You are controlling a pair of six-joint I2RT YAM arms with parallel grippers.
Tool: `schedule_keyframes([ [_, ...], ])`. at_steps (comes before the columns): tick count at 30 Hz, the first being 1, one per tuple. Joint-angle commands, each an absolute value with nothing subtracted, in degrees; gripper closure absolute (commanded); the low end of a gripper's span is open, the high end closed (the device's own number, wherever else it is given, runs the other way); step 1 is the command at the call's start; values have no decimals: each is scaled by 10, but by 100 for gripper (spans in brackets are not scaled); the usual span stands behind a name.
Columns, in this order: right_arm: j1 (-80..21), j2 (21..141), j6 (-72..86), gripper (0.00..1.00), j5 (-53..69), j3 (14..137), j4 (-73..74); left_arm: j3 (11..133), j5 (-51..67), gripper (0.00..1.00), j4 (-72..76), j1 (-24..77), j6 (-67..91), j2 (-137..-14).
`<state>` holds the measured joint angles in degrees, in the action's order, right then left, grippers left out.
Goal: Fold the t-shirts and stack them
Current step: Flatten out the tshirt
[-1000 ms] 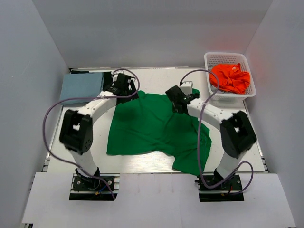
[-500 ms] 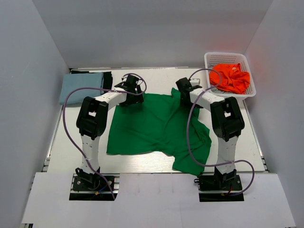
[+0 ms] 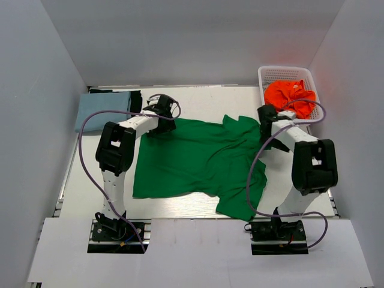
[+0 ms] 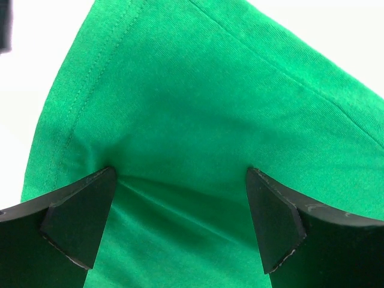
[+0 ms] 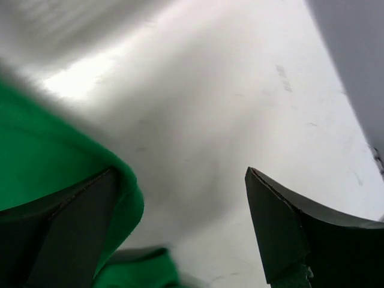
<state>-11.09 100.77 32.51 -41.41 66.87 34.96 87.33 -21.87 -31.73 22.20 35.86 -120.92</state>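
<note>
The bright green t-shirt point(image 3: 198, 159) lies spread over the middle of the table, with one part hanging past the near edge. At its far left corner my left gripper point(image 3: 163, 114) stands open; in the left wrist view the green cloth point(image 4: 198, 108) lies flat under and between the wide jaws point(image 4: 180, 204). Beside the shirt's far right edge my right gripper point(image 3: 266, 123) is open too, with a green fold point(image 5: 36, 162) against its left finger and bare table between the jaws point(image 5: 180, 210). A folded pale blue t-shirt point(image 3: 102, 110) rests on a black one point(image 3: 137, 97) at the far left. An orange t-shirt point(image 3: 291, 97) sits crumpled in the basket.
The white mesh basket point(image 3: 263, 73) stands at the far right corner, close behind my right gripper. Grey walls close in the table point(image 3: 210, 99) on the left, back and right. Purple cables loop off both arms.
My right arm swung outward. My right gripper went right toward the basket, and the green shirt's far edge spread out to the right. My left gripper stayed at the far left corner.
</note>
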Motion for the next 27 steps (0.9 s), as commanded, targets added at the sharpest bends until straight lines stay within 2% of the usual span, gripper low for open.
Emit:
schedule_keyframes([
  [1,-80,954,337,10,-440,631,369,857,-236,0,-383,200,378,-1229],
  [4,-51,919,330,10,-433,609,368,857,-241,0,-388,195,378,-1229],
  [10,-45,859,238,10,-332,616,310,881,-235,0,-388,195,352,-1211],
  [13,-49,831,159,10,-198,638,266,887,-206,0,-374,195,326,-1181],
  [15,-54,816,149,10,-84,636,237,887,-192,0,-354,200,308,-1169],
  [17,-65,807,140,10,-20,629,195,887,-172,0,-338,206,296,-1151],
  [20,-90,842,143,10,25,635,183,887,-132,0,-313,207,275,-1137],
  [27,-122,976,176,10,10,705,188,929,-100,0,-293,201,245,-1178],
])
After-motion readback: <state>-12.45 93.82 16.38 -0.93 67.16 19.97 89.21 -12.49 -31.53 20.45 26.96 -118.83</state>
